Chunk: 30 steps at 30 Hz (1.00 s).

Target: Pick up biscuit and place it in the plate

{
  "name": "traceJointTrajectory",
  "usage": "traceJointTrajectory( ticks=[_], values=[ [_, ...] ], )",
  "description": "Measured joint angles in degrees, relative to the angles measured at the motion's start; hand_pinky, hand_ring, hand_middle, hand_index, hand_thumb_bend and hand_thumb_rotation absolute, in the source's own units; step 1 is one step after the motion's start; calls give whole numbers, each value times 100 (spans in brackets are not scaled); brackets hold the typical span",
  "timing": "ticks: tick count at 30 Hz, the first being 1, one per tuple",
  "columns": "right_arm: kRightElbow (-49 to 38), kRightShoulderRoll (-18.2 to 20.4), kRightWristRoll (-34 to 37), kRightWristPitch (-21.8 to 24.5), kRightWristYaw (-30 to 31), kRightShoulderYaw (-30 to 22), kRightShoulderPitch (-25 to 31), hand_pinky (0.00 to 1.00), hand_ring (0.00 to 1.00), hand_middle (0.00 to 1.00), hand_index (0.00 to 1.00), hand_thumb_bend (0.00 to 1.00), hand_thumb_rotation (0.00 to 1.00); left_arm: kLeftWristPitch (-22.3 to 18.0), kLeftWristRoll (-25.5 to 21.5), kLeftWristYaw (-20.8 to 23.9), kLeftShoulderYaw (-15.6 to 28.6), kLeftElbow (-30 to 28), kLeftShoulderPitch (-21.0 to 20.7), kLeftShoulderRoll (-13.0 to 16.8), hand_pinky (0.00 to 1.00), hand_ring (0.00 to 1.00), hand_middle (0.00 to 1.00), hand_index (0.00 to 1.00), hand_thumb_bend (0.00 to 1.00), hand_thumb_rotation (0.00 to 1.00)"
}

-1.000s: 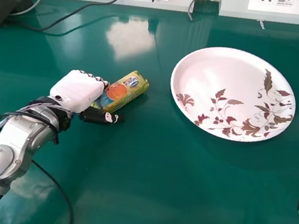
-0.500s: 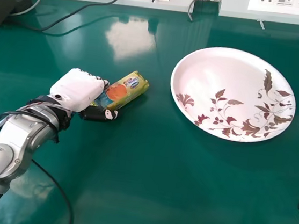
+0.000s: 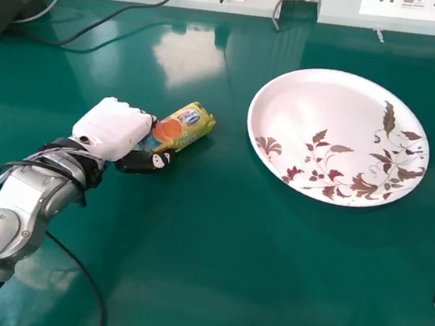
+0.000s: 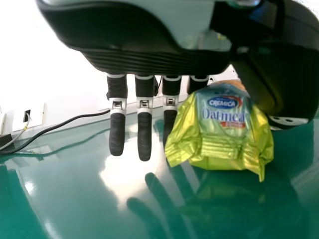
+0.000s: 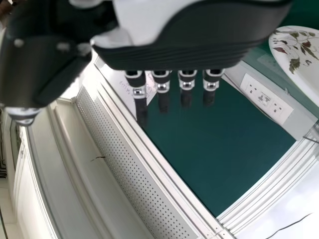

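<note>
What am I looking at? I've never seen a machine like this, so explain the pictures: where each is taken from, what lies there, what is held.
This is a human-shaped robot with two arms, each ending in a hand with fingers and a thumb. The head view looks forward and down from its head. The other two current pictures come from cameras at its left and right wrists, close to each hand.

On the green table are a biscuit packet and, to the right of it, a white plate with a leaf pattern. The left hand has the packet between its thumb and fingers; how firmly, I can't tell. The right hand holds nothing, its fingers straight.
</note>
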Motion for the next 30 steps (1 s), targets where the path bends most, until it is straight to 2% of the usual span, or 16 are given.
traceJointTrajectory(
  ticks=[10,18,21,24,30],
  values=[
    [24,-1,176,-1,29,-18,-2,100,100,100,88,100,21,-6,5,-3,0,-9,-13,2,42,51,62,65,54,0],
    [26,-1,309,0,86,-42,-2,100,100,100,88,100,21,14,7,-5,0,-34,-9,2,37,46,58,62,48,0],
    [40,-1,313,-1,124,-66,-4,100,100,100,88,100,20,21,7,-5,-1,-43,-7,1,35,42,52,57,51,0],
    [57,-1,262,-4,116,-87,-4,100,100,100,88,100,20,24,6,-20,0,-62,0,2,34,40,51,52,51,0],
    [177,-2,221,-4,126,-147,-12,100,100,100,88,100,21,23,5,-33,0,-68,6,2,30,41,49,51,51,0]
  ],
)
